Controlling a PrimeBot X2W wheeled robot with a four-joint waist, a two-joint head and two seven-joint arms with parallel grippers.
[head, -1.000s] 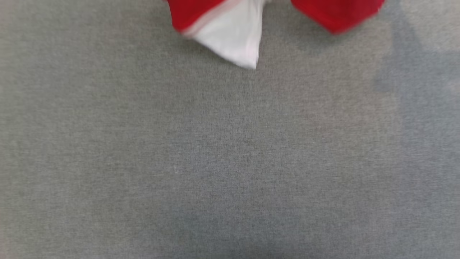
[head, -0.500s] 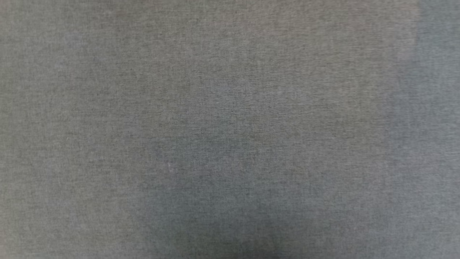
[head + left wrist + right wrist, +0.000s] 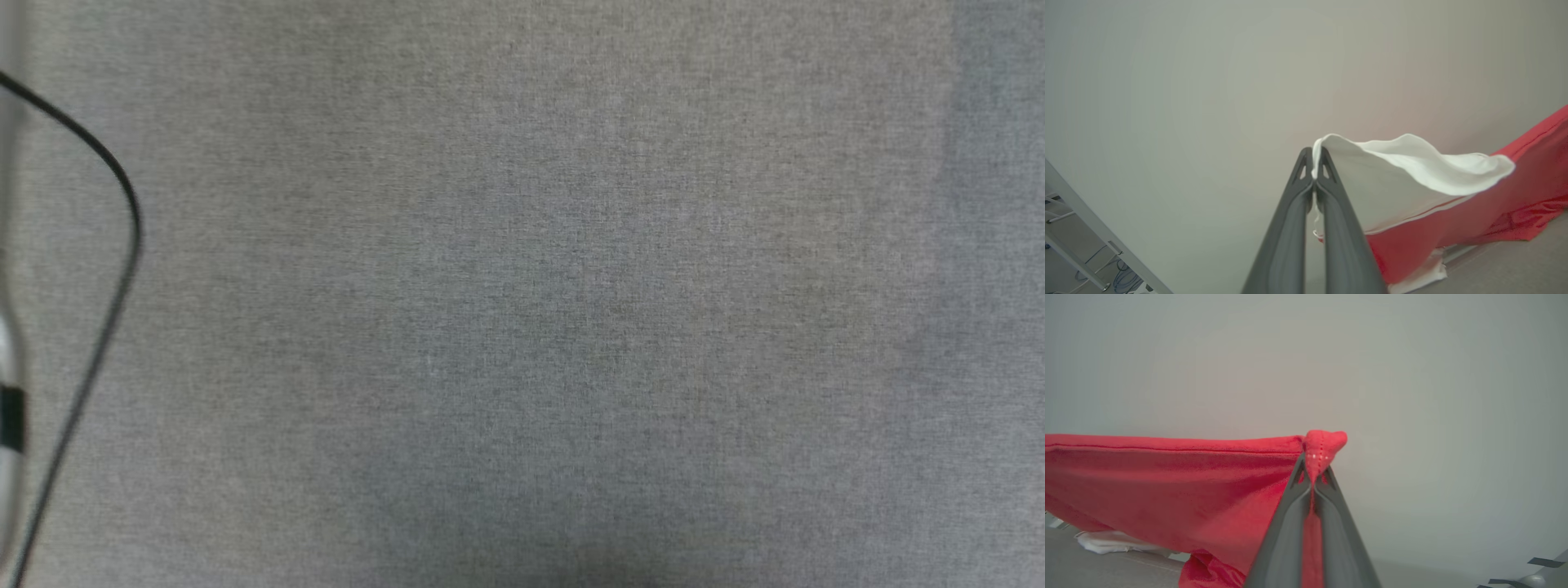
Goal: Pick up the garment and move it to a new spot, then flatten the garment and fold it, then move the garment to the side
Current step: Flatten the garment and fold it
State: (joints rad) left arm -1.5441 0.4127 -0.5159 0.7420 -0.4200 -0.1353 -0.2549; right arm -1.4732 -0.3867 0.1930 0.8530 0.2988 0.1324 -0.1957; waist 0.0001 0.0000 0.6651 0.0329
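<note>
Mid-frame in both wrist views, left claw (image 3: 1313,165) clamps the shirt (image 3: 1457,228) by a white corner, right claw (image 3: 1312,473) grips a red corner (image 3: 1327,442), likely to stretch it flat.

The left hand (image 3: 1313,162) has two long, slim fingers (image 3: 1286,228) of dark grey matt material, each getting narrower toward the tip and having a small triangular opening just below it. The right hand (image 3: 1314,467) has the same dark grey fingers (image 3: 1339,539) with the same triangular openings. At the left edge of the head view there is a pale, silver-white forearm (image 3: 8,359), blurred, with a black band (image 3: 11,420) around it, and beside it a thin black cable (image 3: 135,233) makes a curve.
</note>
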